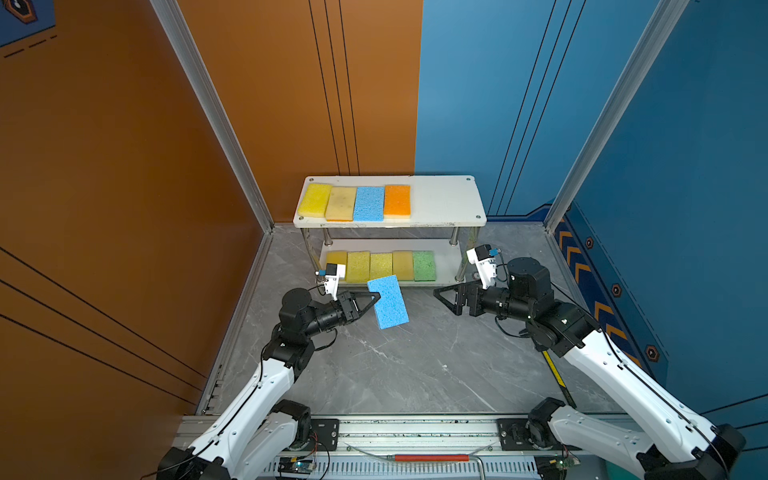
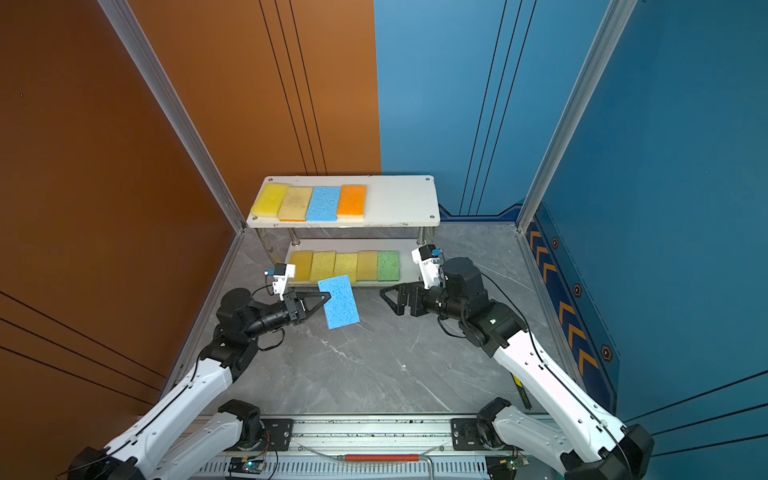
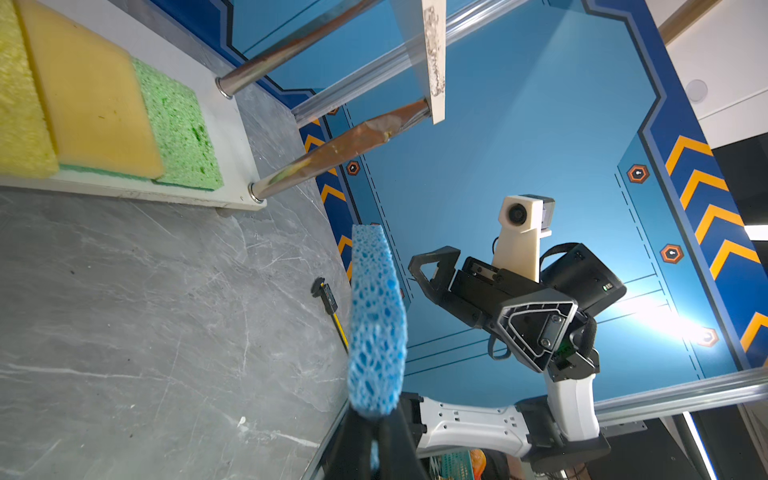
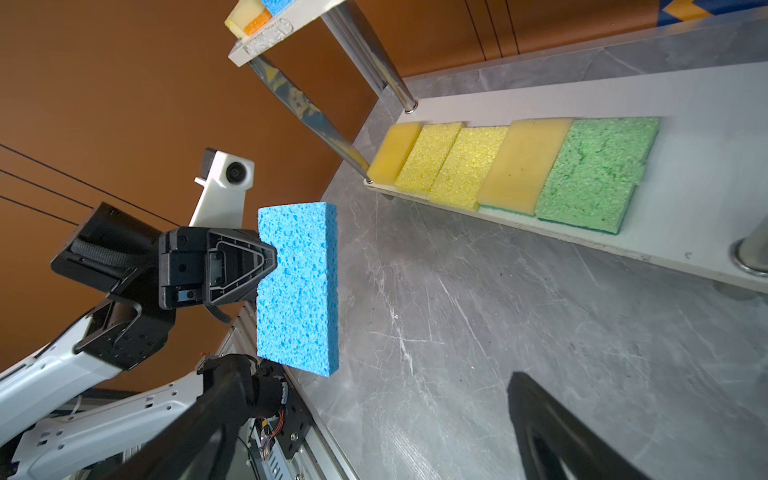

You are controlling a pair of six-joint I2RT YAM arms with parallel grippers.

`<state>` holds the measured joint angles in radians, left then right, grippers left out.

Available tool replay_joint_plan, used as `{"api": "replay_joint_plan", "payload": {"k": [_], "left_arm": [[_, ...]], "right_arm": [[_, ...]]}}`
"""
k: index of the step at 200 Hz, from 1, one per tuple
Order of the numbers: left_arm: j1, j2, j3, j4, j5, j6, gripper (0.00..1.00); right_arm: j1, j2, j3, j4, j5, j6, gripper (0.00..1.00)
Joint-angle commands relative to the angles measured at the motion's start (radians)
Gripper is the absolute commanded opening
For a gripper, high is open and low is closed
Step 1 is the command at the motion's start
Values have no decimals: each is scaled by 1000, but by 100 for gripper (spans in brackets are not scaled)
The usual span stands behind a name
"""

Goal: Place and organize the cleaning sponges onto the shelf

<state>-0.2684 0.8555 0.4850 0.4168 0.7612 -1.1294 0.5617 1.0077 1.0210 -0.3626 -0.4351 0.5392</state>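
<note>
L claw (image 1: 377, 296): blue sponge (image 1: 390, 306), lengthwise twd shelf (image 1: 440, 201).

I read both arms as one build: white link shells (image 1: 257, 395) dotted with small dark screw holes; black cylindrical joint housings (image 1: 296, 307); a black braided cable sleeve (image 4: 108, 254) at the wrist. The left gripper (image 1: 375, 296) and right gripper (image 1: 445, 302) carry black, open-framed triangular fingers; each wrist bears a white camera mount (image 3: 521, 237) with a round dark lens; a small lit indicator (image 3: 607, 286) marks the right wrist housing.
</note>
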Motion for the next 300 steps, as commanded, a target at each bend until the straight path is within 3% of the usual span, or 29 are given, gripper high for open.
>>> {"api": "replay_joint_plan", "payload": {"k": [1,32,74,146,300], "left_arm": [[3,-53,-58,88,-158,-126,0],[-8,-98,-80,93,-235,-185,0],[-18,-126,-85,92,-292,-240,0],[-20,-114,-87,93,-292,-254,0],[-75,-92,-60,93,-271,-241,0]], "right_arm": [[1,-25,-21,73,22,84,100],[59,-3,13,23,28,113,100],[191,118,143,-164,130,82,91],[316,239,230,-179,139,88,73],[287,362,290,-124,111,109,56]]}}
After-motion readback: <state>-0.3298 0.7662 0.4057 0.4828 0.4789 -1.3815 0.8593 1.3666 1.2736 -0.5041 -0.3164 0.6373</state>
